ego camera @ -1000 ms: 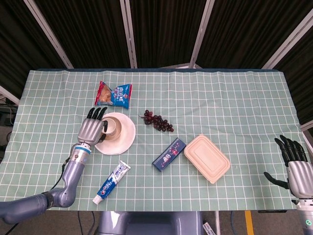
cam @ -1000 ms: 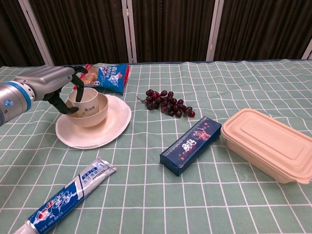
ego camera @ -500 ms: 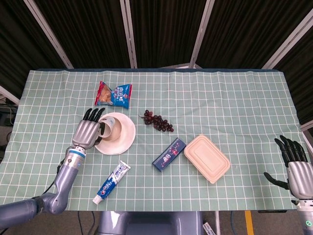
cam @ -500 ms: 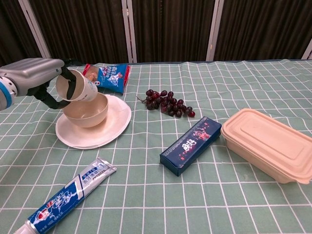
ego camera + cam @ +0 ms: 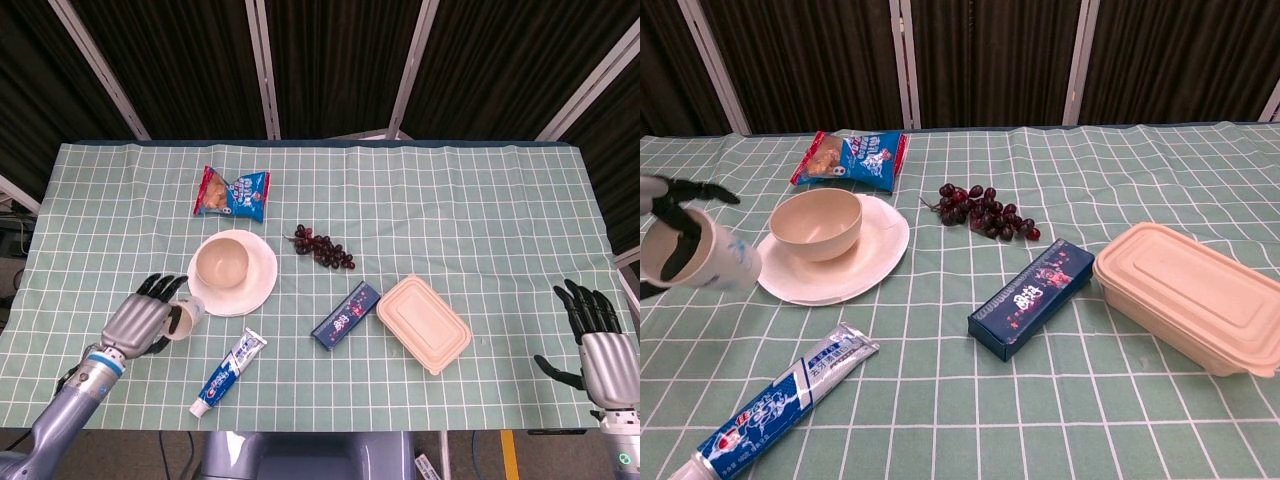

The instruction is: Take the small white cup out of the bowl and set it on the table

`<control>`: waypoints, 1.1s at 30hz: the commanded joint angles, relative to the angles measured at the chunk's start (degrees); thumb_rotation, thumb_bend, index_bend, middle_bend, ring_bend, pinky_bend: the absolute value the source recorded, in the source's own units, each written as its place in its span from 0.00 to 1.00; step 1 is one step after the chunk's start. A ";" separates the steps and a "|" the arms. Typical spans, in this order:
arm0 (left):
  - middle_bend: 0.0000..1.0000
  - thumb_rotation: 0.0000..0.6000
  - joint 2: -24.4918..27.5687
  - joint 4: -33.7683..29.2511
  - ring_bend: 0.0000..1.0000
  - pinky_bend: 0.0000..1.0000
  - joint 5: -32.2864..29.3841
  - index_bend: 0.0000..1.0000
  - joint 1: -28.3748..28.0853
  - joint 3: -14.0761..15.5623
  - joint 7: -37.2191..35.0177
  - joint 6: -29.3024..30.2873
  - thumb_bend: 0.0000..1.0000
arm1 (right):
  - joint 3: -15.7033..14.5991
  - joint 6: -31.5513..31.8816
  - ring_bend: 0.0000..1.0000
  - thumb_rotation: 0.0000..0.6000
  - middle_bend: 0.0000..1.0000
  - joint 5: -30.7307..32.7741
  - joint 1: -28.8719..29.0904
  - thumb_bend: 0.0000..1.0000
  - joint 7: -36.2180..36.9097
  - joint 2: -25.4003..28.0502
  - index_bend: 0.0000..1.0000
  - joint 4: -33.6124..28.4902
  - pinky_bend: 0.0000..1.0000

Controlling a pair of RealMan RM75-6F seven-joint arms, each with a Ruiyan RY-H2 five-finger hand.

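My left hand (image 5: 140,322) holds the small white cup (image 5: 186,319) tilted, mouth toward me, above the cloth just left of the white plate (image 5: 262,283). In the chest view the cup (image 5: 698,260) appears blurred at the left edge, with dark fingers (image 5: 680,205) wrapped around it; most of the hand is cut off there. The beige bowl (image 5: 222,262) sits empty on the plate, also seen as the bowl (image 5: 817,222) on the plate (image 5: 880,255). My right hand (image 5: 605,352) hangs open off the table's right front corner, holding nothing.
A toothpaste tube (image 5: 229,374) lies near the front edge below the plate. A snack bag (image 5: 232,192) lies behind the bowl, grapes (image 5: 323,247) to its right. A blue box (image 5: 345,315) and a lidded beige container (image 5: 423,323) sit at centre right.
My left hand has carried the cup out of the bowl, leftward and toward the table's front, holding it in the air beside the plate. The right hand has barely shifted.
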 commanded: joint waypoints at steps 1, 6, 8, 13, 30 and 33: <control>0.00 1.00 1.28 -0.47 0.00 0.00 -0.48 0.63 0.36 1.80 -0.30 -1.96 0.54 | -0.01 0.05 0.00 1.00 0.00 -0.03 -0.02 0.07 -0.13 -0.04 0.04 -0.06 0.00; 0.00 1.00 1.97 0.28 0.00 0.00 -2.01 0.63 -0.18 2.95 0.28 -3.70 0.54 | 0.06 0.06 0.00 1.00 0.00 0.11 -0.05 0.07 -0.13 -0.01 0.04 -0.12 0.00; 0.00 1.00 2.42 0.25 0.00 0.00 -3.45 0.63 -0.71 3.42 1.04 -4.71 0.54 | 0.06 0.00 0.00 1.00 0.00 0.12 -0.01 0.07 -0.20 -0.03 0.04 -0.15 0.00; 0.00 1.00 3.69 -0.88 0.00 0.00 -7.99 0.62 -2.78 4.01 3.26 -6.94 0.54 | 0.01 -0.05 0.00 1.00 0.00 0.08 0.00 0.07 -0.36 -0.09 0.04 -0.18 0.00; 0.00 1.00 3.43 -2.38 0.00 0.00 -14.72 0.32 -5.81 6.28 8.31 -4.84 0.46 | 0.16 0.32 0.00 1.00 0.00 0.04 -0.09 0.07 -0.19 -0.01 0.04 -0.16 0.00; 0.00 1.00 4.09 -3.30 0.00 0.00 -12.89 0.25 -5.12 6.29 7.05 -3.59 0.44 | 0.14 0.39 0.00 1.00 0.00 -0.01 -0.13 0.07 -0.22 -0.07 0.04 -0.11 0.00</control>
